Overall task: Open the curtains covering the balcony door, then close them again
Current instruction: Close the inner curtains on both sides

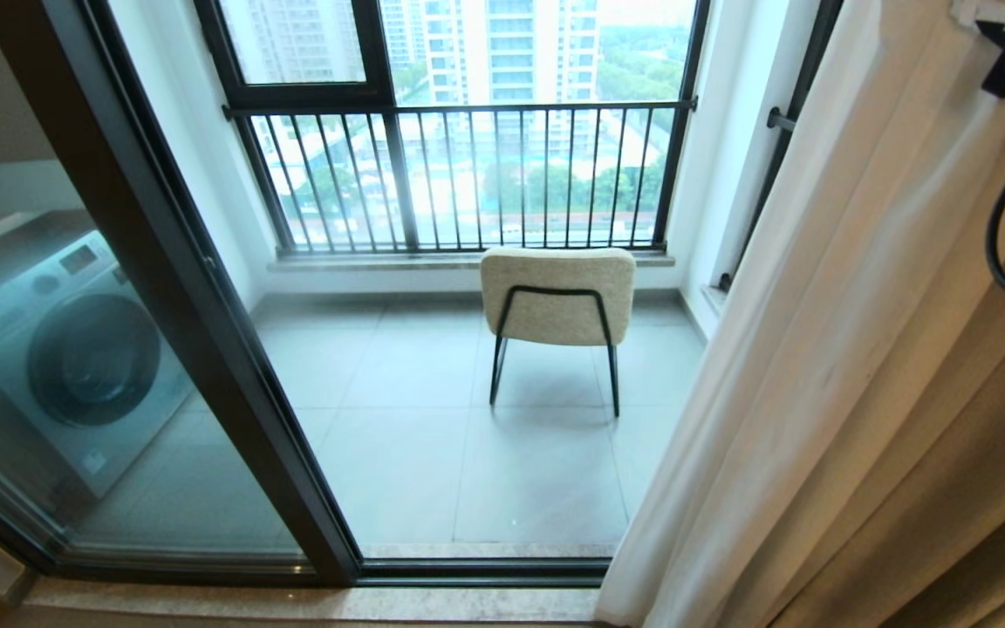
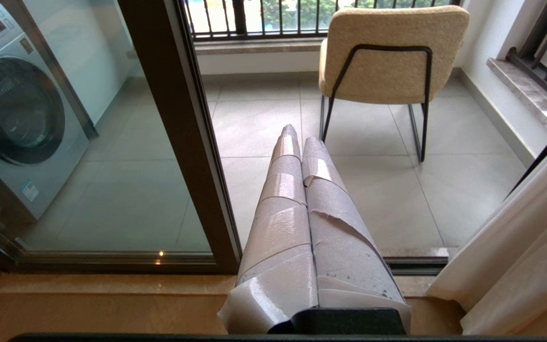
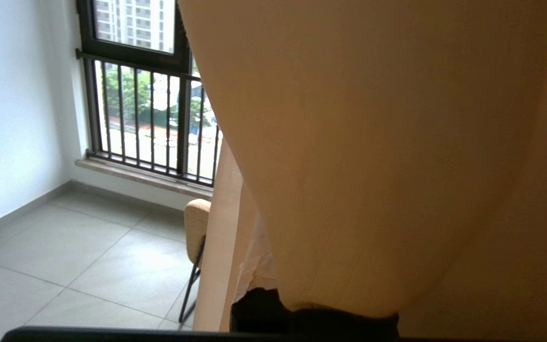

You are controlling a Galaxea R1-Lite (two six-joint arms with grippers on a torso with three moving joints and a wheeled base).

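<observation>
Curtains [image 1: 825, 366] bunched at frame right, folds running top to bottom, door [image 1: 206, 349] uncovered. My right gripper [image 3: 311, 304], fingers clenched in the fabric, is nearer; left gripper [image 2: 297, 142] clenched empty.

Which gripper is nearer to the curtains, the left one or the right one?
Right. The right gripper is shut, buried in the curtains. The left gripper, also shut, hangs apart from them, pointing out toward the balcony.

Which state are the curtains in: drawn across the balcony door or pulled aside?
Pulled aside. The curtains hang bunched at the right, leaving the balcony door uncovered, with the chair in plain view.
</observation>
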